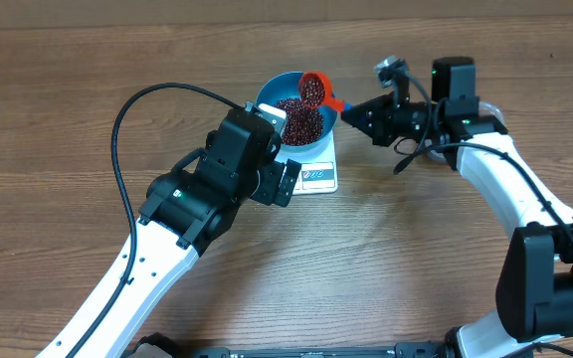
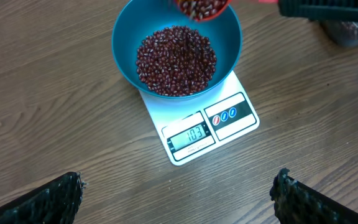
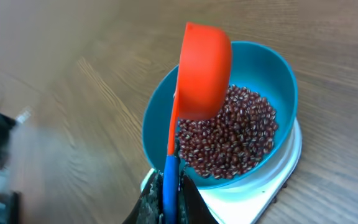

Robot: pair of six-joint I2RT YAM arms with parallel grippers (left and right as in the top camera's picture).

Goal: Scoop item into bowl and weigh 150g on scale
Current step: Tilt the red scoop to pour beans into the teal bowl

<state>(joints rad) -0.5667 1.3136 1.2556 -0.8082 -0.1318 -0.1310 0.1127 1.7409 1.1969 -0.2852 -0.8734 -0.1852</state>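
The blue bowl stands on the white scale at the table's middle and holds a heap of dark red beans. The scale's grey display is lit. My right gripper is shut on the blue handle of an orange scoop, which is tilted over the bowl's far rim with beans in it. My left gripper hangs open over bare wood just left of the scale, its fingers wide apart and empty.
In the left wrist view a clear tub with beans peeks in at the top right, behind the right arm. Wooden tabletop surrounds the scale. The left arm's black cable loops over the table's left side.
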